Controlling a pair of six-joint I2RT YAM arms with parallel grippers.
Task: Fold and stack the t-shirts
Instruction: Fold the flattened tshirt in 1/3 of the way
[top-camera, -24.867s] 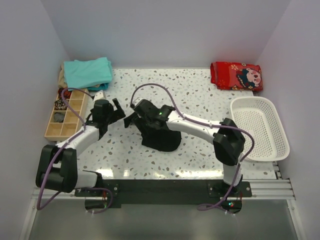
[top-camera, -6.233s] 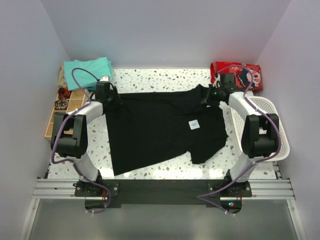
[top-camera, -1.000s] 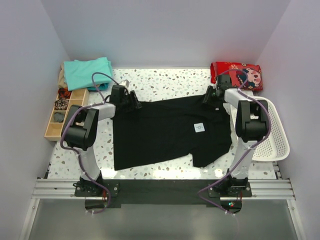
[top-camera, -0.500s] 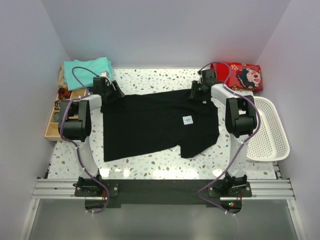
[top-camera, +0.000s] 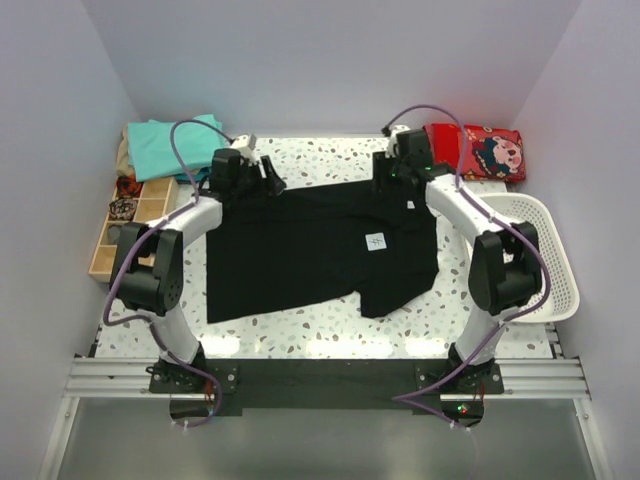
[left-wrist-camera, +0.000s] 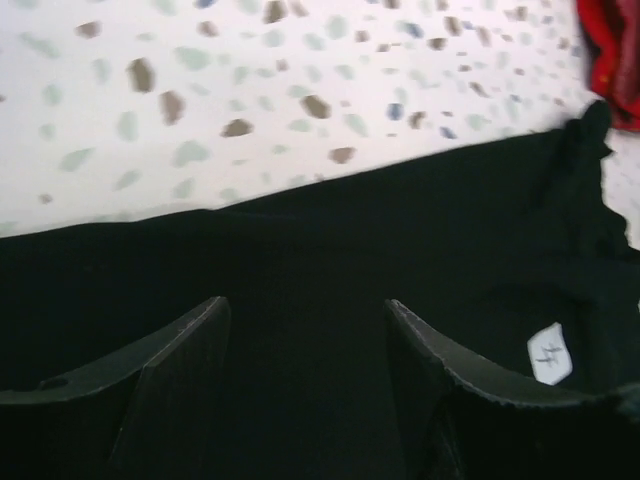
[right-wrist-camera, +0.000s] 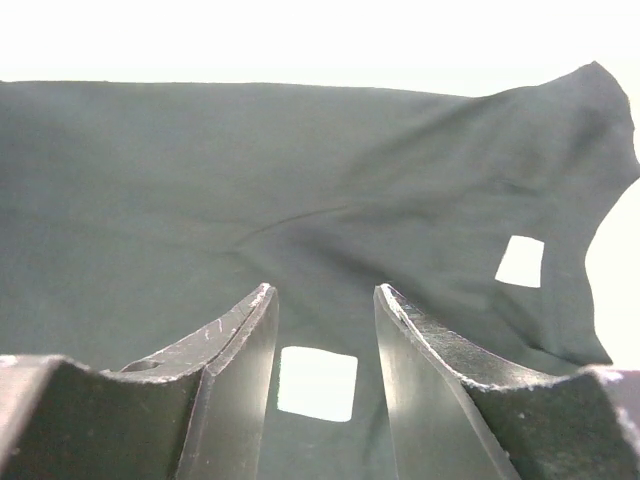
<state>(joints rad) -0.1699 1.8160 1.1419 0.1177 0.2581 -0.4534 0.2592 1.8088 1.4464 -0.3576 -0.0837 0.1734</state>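
Black short-sleeved cloth t-shirt (top-camera: 300, 250), marked by a small white square patch (top-camera: 376, 241), lies spread flat across the middle of the speckled white table (top-camera: 330, 155), while folded teal t-shirts (top-camera: 175, 145) sit stacked at the far left corner. Left claw (left-wrist-camera: 305, 305) hovers over the garment's far left edge with its jaws parted and nothing between them; right claw (right-wrist-camera: 322, 290) hangs above the far right edge, likewise parted and gripping nothing. A folded red patterned cloth (top-camera: 475, 150) rests at the far right corner, near a white plastic basket (top-camera: 560, 285).
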